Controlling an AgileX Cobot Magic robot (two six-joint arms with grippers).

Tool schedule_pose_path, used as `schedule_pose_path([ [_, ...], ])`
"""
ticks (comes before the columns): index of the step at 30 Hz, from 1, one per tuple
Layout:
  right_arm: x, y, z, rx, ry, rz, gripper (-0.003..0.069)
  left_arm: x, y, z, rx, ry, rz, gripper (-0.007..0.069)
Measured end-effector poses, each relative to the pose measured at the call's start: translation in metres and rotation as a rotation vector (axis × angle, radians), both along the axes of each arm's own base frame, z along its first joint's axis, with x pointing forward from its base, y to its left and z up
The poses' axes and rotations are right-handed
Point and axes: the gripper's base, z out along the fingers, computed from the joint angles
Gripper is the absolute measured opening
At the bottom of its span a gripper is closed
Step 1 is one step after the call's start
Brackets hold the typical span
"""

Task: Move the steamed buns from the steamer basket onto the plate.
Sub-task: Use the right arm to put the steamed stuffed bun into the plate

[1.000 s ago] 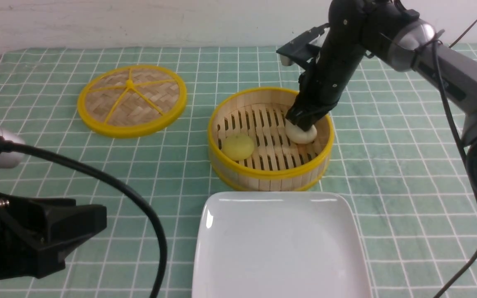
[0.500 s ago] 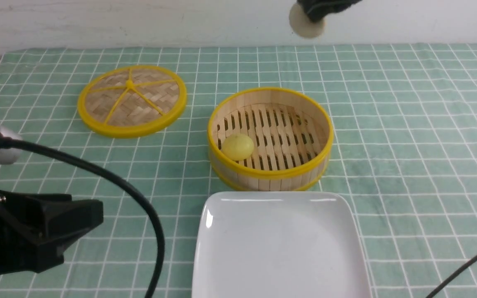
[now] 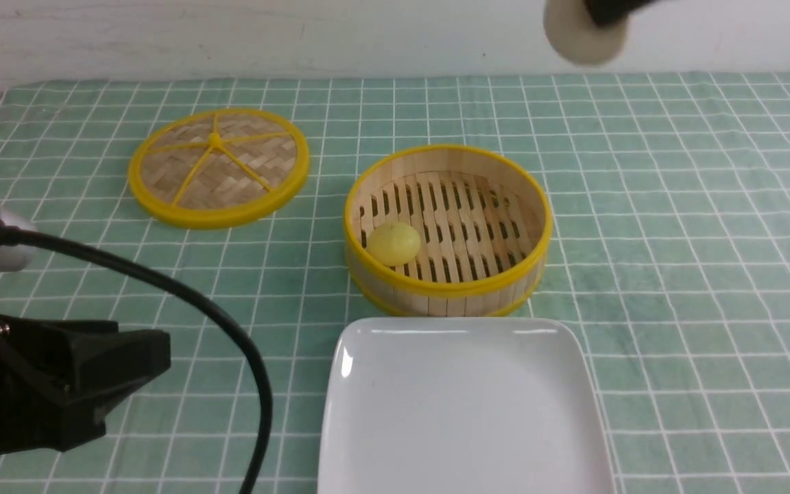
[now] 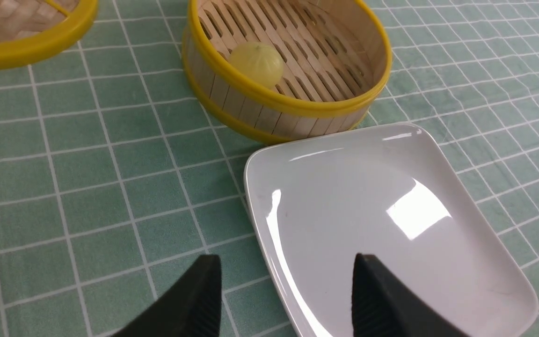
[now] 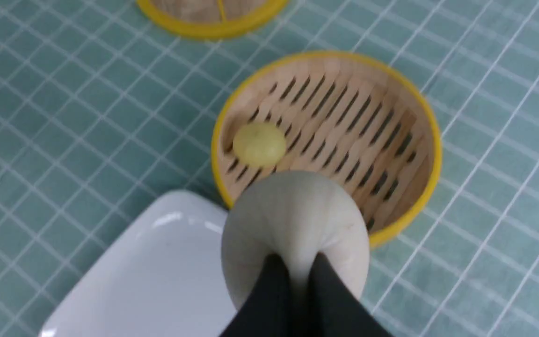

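Now mid-transfer, first bun: right gripper (image 5: 297, 264) clamped on beige bun (image 3: 583, 41), high above table (image 3: 676, 240). Next: carry over plate (image 3: 463, 412), lower, release gently. Left gripper (image 4: 286, 281) parted, idle near plate. Count: one plate, bare; one basket (image 3: 446, 288); one lid (image 3: 217, 168); two buns, yellow bun (image 3: 393, 243) in basket

Robot test setup: a tabletop (image 3: 697, 226) under green checked cloth (image 3: 59, 137) against a bare white wall (image 3: 230, 34), carrying a steamer basket (image 3: 446, 288) and plate (image 3: 463, 412).
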Motion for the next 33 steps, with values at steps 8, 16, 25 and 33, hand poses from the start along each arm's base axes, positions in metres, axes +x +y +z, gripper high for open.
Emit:
schedule_pose_path([
  [8,-0.016,0.001,-0.135,-0.118,0.331,0.15,0.0025,0.0,0.0,0.0,0.0,-0.001,0.001,0.0398],
  [16,0.008,0.011,-0.21,-0.115,0.273,0.21,0.0025,0.0,0.0,0.0,-0.002,-0.001,0.001,0.0398],
  [25,0.025,0.017,-0.238,-0.14,0.205,0.265,0.0025,0.0,0.0,0.0,-0.002,-0.002,0.002,0.0398],
  [33,0.026,0.017,-0.24,-0.136,0.203,0.26,0.0067,0.0,0.0,0.0,-0.002,-0.005,0.005,0.0398],
])
